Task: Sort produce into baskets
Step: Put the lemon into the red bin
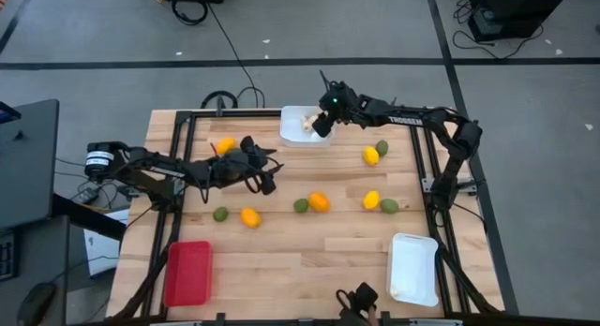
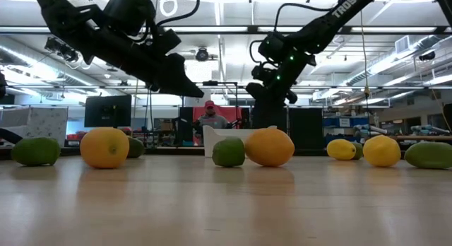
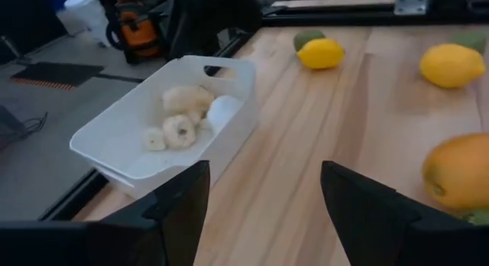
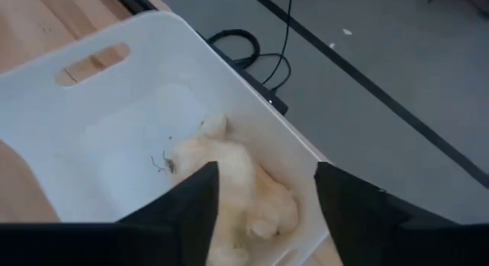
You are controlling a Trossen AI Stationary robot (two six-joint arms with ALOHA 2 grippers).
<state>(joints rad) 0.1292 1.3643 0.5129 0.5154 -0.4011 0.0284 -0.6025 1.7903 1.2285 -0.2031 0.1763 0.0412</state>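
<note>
**Right gripper open over the far white basket, left gripper open above the surface**

We see the right gripper [image 1: 322, 125] poised over the white basket [image 1: 292, 115] at the far edge of the surface [image 1: 309, 251]. In the right wrist view its two dark fingers [image 4: 191, 209] stand apart with nothing between them, and the pale mushroom pieces [image 4: 244, 186] lie in the basket directly beneath that gap, piled toward one corner. In the left wrist view we count several of these pale pieces [image 3: 183, 117] in the same basket.

The left gripper [image 1: 267, 183] hangs over the left-centre of the surface, fingers [image 3: 179, 201] spread and empty. An orange fruit [image 1: 225, 144] lies just beside the left arm, on its far side. A green fruit [image 1: 220, 214] and an orange fruit [image 1: 250, 216] rest side by side near this gripper, on its near side.

Further right, a green fruit [image 1: 301, 205] touches an orange fruit [image 1: 319, 201] at mid-surface. A yellow fruit [image 1: 371, 155] and a green fruit [image 1: 382, 147] sit close together below the right arm; another yellow fruit [image 1: 371, 200] and green fruit [image 1: 389, 206] lie near the right rail.

The red basket [image 1: 188, 273] sits at the near left corner and a second white basket [image 1: 414, 268] at the near right; both look empty.
</note>
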